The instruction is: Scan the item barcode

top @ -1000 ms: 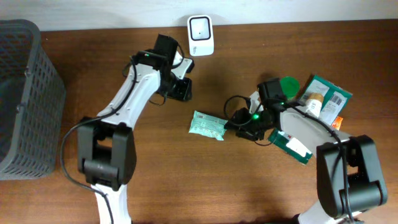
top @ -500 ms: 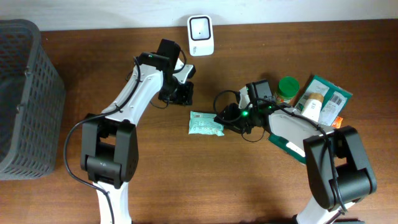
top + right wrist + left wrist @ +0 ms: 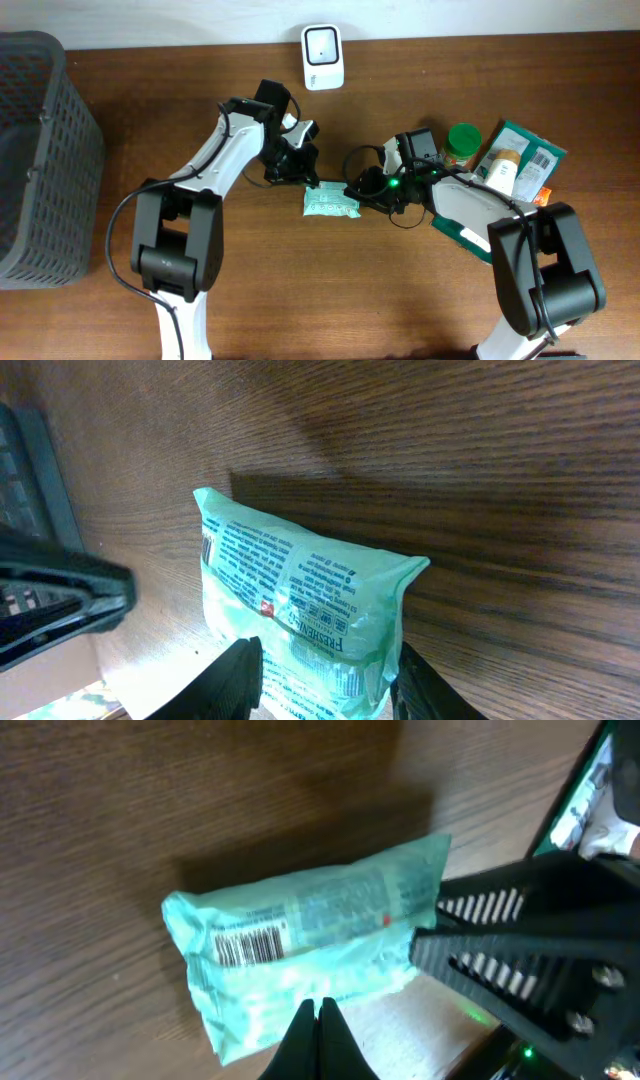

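The item is a pale green plastic packet (image 3: 330, 201) lying flat on the wooden table, its barcode (image 3: 250, 942) facing up near its left end. My right gripper (image 3: 366, 190) is part open around the packet's right end, one finger (image 3: 236, 672) on each side of the green film (image 3: 300, 610). My left gripper (image 3: 305, 176) hovers at the packet's upper left corner, its fingertips (image 3: 320, 1016) pressed together with nothing between them. The white scanner (image 3: 323, 44) stands at the table's back edge.
A grey mesh basket (image 3: 40, 150) fills the left edge. A pile of other goods (image 3: 510, 160), including a green-lidded jar (image 3: 463, 140), lies at the right, behind my right arm. Cables loop round both wrists.
The left gripper shut and moved right and down to the packet's corner. The right gripper slid left to the packet and narrowed around its right end.
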You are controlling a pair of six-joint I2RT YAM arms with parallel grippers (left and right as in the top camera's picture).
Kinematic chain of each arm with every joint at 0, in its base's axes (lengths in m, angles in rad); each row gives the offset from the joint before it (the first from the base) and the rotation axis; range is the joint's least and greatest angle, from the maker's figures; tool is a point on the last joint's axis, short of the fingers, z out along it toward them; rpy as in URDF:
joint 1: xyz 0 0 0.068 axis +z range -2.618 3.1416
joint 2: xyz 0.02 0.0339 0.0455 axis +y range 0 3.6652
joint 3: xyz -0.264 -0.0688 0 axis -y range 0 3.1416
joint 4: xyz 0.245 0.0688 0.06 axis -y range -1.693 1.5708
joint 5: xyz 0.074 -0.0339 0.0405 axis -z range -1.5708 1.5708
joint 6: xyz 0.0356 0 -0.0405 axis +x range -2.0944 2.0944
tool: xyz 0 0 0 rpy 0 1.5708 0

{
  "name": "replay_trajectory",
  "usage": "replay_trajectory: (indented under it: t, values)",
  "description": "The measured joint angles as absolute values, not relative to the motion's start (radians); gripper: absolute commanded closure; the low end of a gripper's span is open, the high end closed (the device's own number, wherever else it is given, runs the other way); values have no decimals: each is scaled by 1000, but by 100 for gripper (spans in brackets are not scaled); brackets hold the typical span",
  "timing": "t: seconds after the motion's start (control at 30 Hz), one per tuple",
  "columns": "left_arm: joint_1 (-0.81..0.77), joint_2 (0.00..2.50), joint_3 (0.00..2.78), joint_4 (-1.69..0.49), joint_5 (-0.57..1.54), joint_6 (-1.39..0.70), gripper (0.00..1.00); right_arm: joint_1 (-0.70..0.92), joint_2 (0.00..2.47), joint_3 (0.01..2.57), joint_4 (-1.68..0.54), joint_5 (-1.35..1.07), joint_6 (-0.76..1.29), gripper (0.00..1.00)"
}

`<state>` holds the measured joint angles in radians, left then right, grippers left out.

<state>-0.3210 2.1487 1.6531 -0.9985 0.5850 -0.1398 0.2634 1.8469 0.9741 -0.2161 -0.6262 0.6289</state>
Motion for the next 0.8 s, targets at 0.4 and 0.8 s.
replay_trajectory:
  t: [0.4, 0.8]
  values:
    - [-311, 2222, 1573, -931, 674, -230, 100, 267, 1847, 974, -218, -622, 621, 60]
    - [-302, 2225, 1573, -939, 682, -237, 80, 250, 1967, 974, -13, -804, 632, 89]
